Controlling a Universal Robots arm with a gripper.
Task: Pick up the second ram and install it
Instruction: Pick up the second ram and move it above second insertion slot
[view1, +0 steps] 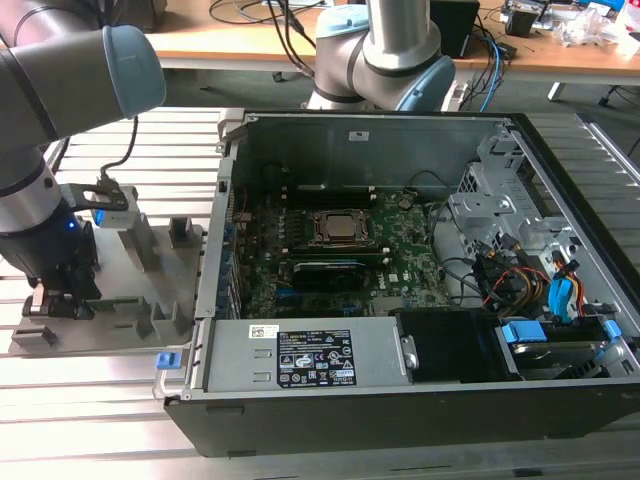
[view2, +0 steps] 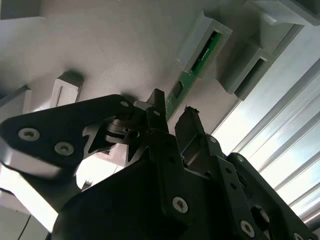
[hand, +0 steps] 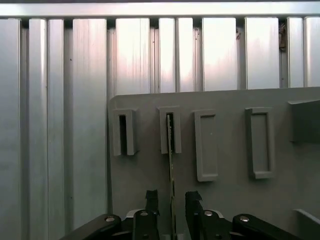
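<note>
— Second ram (hand: 171, 150) stands on edge in the grey fixture (hand: 225, 200), one end held in a slotted post (hand: 163, 135). One stick, counted in both wrist views.
— Do the two differ?
— The first wrist view looks along its thin edge; the second wrist view catches its green face.
— And the hand (hand: 171, 196)?
— Open, holding nothing. Its two fingers (hand: 151, 200) straddle the stick, with a gap on each side.
— What does the exterior view add?
— The setting: the fixture lies on the bench (view1: 100, 400), at the exterior view's left of one open computer case (view1: 370, 118) with a motherboard (view1: 400, 240) inside. The arm (view1: 40, 100) reaches down over the fixture's end far from the case.
— Posts?
— Four in a row, in the first wrist view.
</note>
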